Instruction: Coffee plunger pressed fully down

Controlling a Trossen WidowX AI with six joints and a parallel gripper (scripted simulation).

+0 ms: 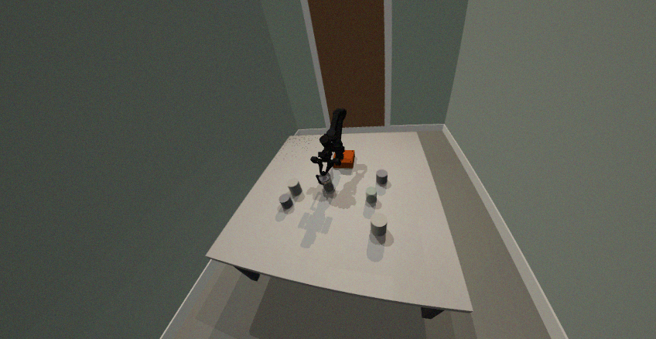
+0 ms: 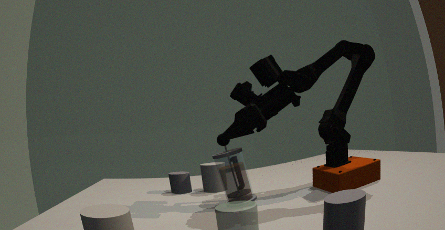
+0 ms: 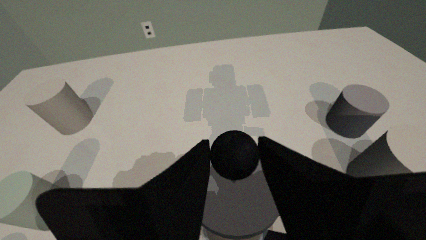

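1. a black robot arm (image 2: pixel 340 102) rises from an orange base (image 2: pixel 346 173) near the far edge of a pale table (image 1: pixel 340 261), bends over at the top and slopes down towards the middle of the table.
2. the gripper (image 2: pixel 225 138) at the end of the arm is closed on the round black knob (image 3: pixel 234 154) of the coffee plunger; in the wrist view the two dark fingers press against the knob on either side, about a third of the way open.
3. the coffee press (image 2: pixel 233 177), a clear glass cylinder with a flat grey lid, stands on the table just in front of the arm's base, between the scattered cylinders.
4. in the exterior view the press leans, its top tilted to the left of its foot, rather than standing straight.
5. only a short piece of the plunger rod (image 2: pixel 225 148) shows between the knob and the lid, and the dark plunger disc sits near the bottom of the glass.
6. two grey cylinders, one dark (image 2: pixel 179 181) and one lighter (image 2: pixel 211 176), stand just behind the press on its left in the exterior view.
7. a pale green cylinder (image 2: pixel 236 216) stands just in front of the press, nearer the exterior camera, and partly overlaps its foot in that view.
8. a pale grey cylinder (image 2: pixel 106 217) and a dark grey cylinder (image 2: pixel 343 209) stand at the near edge of the exterior view, well apart from each other.
9. soft shadows of the arm and the cylinders fall across the table.
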